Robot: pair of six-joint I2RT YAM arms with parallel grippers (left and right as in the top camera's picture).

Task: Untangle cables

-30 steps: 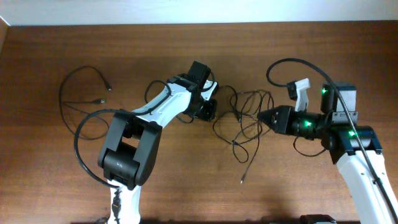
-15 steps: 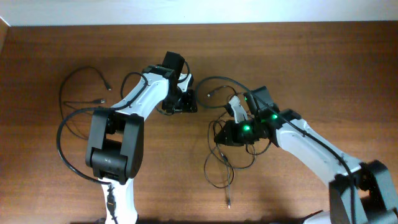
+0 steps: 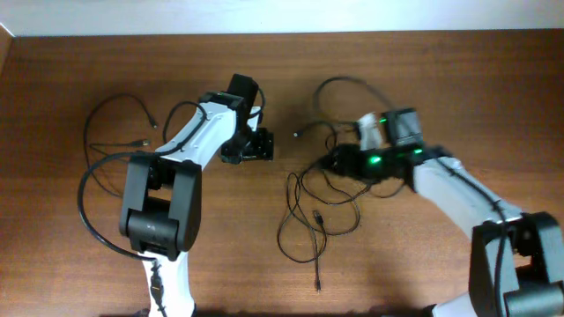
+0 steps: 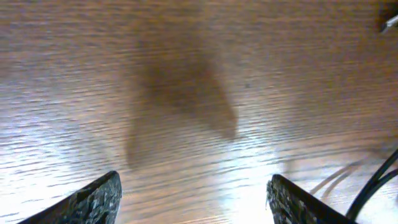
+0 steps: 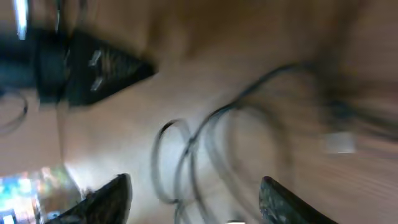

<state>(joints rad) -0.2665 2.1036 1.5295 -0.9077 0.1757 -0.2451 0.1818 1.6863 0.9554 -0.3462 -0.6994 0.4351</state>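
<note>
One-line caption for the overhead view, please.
Left pincer open over the bare wooden table; right pincer at the edge of the tangled black cables.

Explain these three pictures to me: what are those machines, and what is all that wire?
They are two robot arms, each ending in a two-finger gripper. The wide picture looks straight down on the wooden table: the left arm and the right arm reach toward the middle. The other two pictures come from small cameras on the wrists, showing each arm's own dark fingertips at the bottom. Between the arms lies a loose tangle of thin black cables, which the robot should untangle; another thin cable lies apart at the far left. The left gripper is open over bare wood, holding nothing. The right gripper is open too, above cable loops, though that picture is blurred.
</note>
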